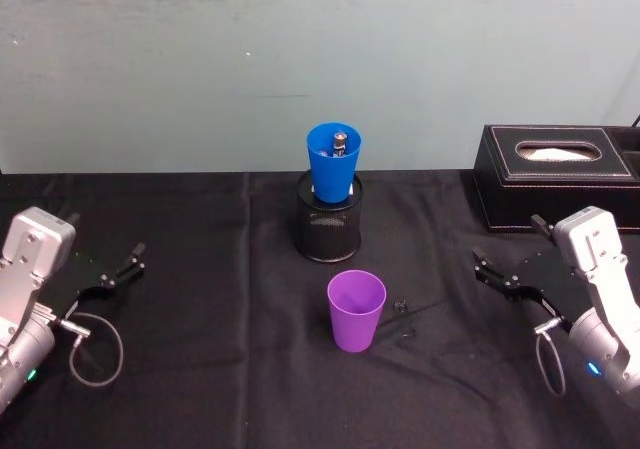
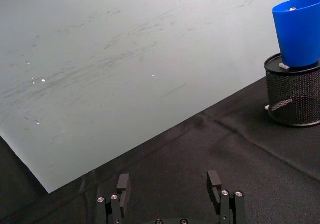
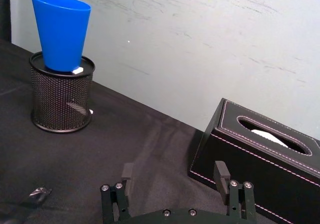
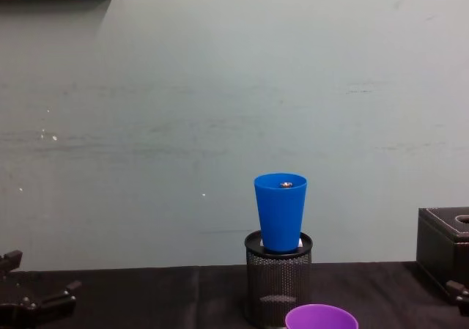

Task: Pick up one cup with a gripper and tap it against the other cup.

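Purple cup (image 1: 356,309) stands upright on the black cloth (image 1: 200,369), near the middle of the table, with its wide mouth up. Nothing holds it or touches it. In the chest view I can see just its rim at the bottom edge.

At 12 o'clock from it is the blue cup (image 1: 333,161). It stands upright too, with its bottom resting on the flat top of a black mesh holder (image 1: 329,227). The two cups are apart. A small silver and dark thing (image 1: 340,144) sits inside the blue cup. I cannot tell what it is.

Just beside the purple cup, at 3 o'clock, lie some tiny dark bits (image 1: 402,307).

At 2 o'clock, well apart, is a black tissue box (image 1: 555,174).

My left gripper (image 2: 168,176) is far out at 9 o'clock. Its fingers are spread wide with nothing between them. My right gripper (image 3: 174,167) is far out at 3 o'clock, spread wide as well, with nothing in it.
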Action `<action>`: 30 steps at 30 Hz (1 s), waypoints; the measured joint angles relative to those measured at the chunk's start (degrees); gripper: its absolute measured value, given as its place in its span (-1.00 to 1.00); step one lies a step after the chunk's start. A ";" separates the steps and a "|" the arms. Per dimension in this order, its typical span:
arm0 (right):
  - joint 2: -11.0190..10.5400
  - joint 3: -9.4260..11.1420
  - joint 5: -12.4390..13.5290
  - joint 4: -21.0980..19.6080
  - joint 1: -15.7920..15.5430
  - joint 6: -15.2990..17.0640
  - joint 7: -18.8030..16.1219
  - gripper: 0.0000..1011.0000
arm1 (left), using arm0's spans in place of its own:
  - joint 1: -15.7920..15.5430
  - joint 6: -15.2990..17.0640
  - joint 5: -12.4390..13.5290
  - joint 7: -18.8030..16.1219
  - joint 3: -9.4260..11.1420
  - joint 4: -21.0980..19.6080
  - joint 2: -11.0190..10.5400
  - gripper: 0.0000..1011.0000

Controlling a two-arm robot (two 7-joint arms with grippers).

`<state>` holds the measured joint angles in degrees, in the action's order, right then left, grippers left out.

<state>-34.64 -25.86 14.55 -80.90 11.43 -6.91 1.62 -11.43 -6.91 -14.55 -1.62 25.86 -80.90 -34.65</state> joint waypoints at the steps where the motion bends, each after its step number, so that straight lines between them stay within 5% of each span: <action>1: 0.00 0.00 0.00 0.00 0.00 0.00 0.00 0.98 | 0.00 0.00 0.00 0.00 0.00 0.00 0.00 0.98; 14: 0.01 0.35 -0.13 -0.12 -0.21 -0.46 -0.10 0.98 | 0.00 0.00 0.00 0.00 0.00 0.00 0.00 0.98; 30: -0.83 4.01 0.24 -7.22 -5.57 -3.54 -2.36 0.98 | 0.00 0.00 0.00 0.00 0.00 0.00 0.00 0.98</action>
<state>-35.47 -21.85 14.79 -88.12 5.86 -10.45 -0.74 -11.43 -6.91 -14.55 -1.62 25.86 -80.90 -34.64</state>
